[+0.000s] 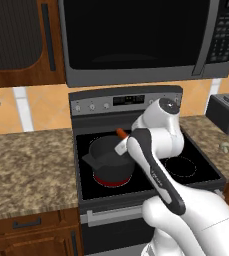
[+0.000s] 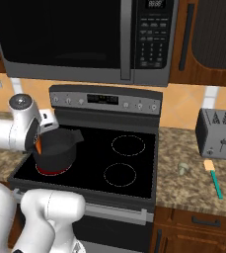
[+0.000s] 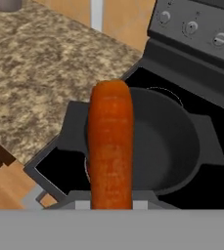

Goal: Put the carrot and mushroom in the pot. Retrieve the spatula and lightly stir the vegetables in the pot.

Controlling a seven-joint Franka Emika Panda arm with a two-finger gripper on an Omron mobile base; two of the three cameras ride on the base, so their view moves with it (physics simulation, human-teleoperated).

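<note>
Step in hand: delivering the carrot [image 3: 110, 146] to the pot [image 3: 167, 146]. The claw [image 3: 111, 202] is pinching the carrot, which stands up between its fingertips in the hand view as a smooth, bright orange, round-ended stick. The pot lies directly beyond the claw and slightly to one side of it, its open mouth facing the hand camera. It is a round, matte dark grey vessel with two flat side handles and no lid, sitting on a glowing red burner of the glossy black stove top [image 2: 134, 168].

Next move, as a judgement: centre the carrot over the pot's mouth, then spread the claw to drop it in, keeping clear of the rim.

The mushroom [image 2: 183, 168], small, pale and round-capped, rests well away from the claw on the speckled granite counter [image 2: 183, 188] across the stove. The spatula [image 2: 214, 178], thin teal handle with a flat tan end, lies just past it, near the metal toaster [image 2: 217, 134].
</note>
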